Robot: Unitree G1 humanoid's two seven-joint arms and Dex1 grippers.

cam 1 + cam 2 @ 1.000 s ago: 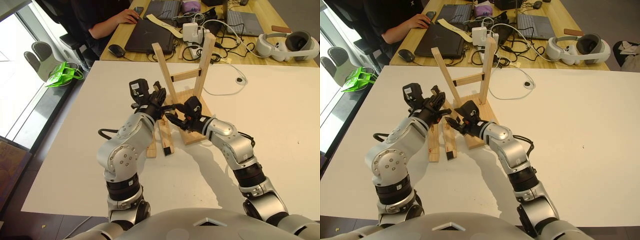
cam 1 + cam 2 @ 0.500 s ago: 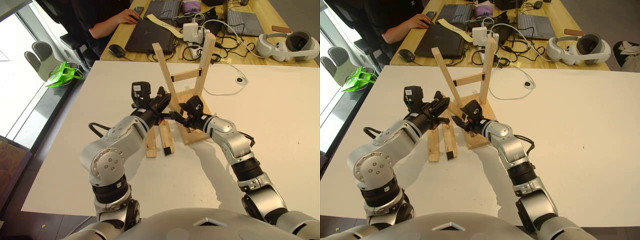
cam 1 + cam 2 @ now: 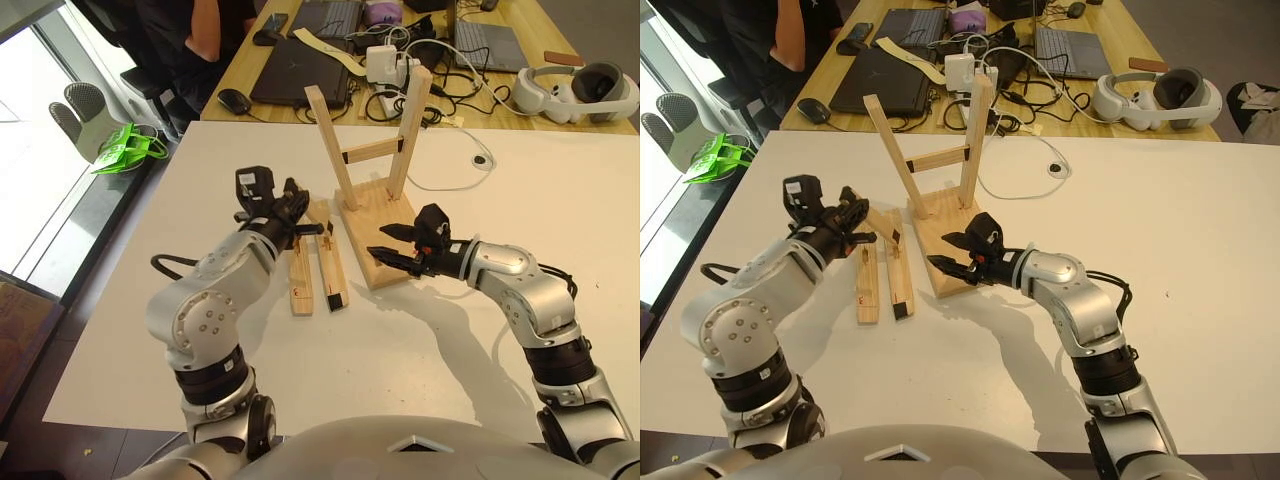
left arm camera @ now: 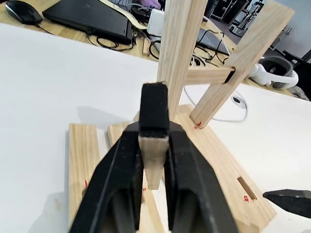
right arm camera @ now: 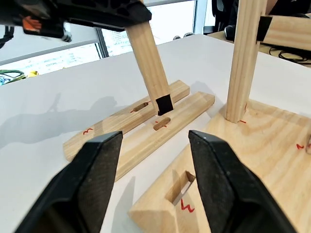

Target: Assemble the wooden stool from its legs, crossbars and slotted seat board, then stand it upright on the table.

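Grips a short held crossbar (image 3: pixel 312 228) in the left gripper (image 3: pixel 292 222), fingers (image 4: pixel 119 179) clenched on both sides of the wood. Holds it tilted, black-tipped end down, over two loose legs (image 3: pixel 330 270); cannot tell whether the tip touches them. Carries the right gripper (image 3: pixel 385 242) released, its two fingers (image 5: pixel 99 179) spread wide with nothing between them, low over the near corner of the slotted seat board (image 3: pixel 370 225). Looks from the right wrist onto an open slot (image 5: pixel 177 187) cut into that corner, with a red mark just beside it.

Finds the seat board lying flat on the white table (image 3: pixel 560 230), just to the right of the loose legs. Finds two standing legs (image 3: pixel 332 148) planted in its far half, splayed outward toward their tops and joined partway up by a fitted crossbar (image 3: pixel 372 151) with dark ends. Finds the loose legs flat on the table, side by side and lengthwise toward the robot, each with a small slot in its upper face, the one nearer the board with a black near end.

Beyond the table, takes in a wooden desk with laptops (image 3: pixel 300 75), a mouse (image 3: pixel 233 100), a white headset (image 3: pixel 580 92) and tangled leads. Notes a white cable (image 3: pixel 450 175) looping onto the table near the standing legs, and a green bag (image 3: pixel 125 148) on the floor to the left.
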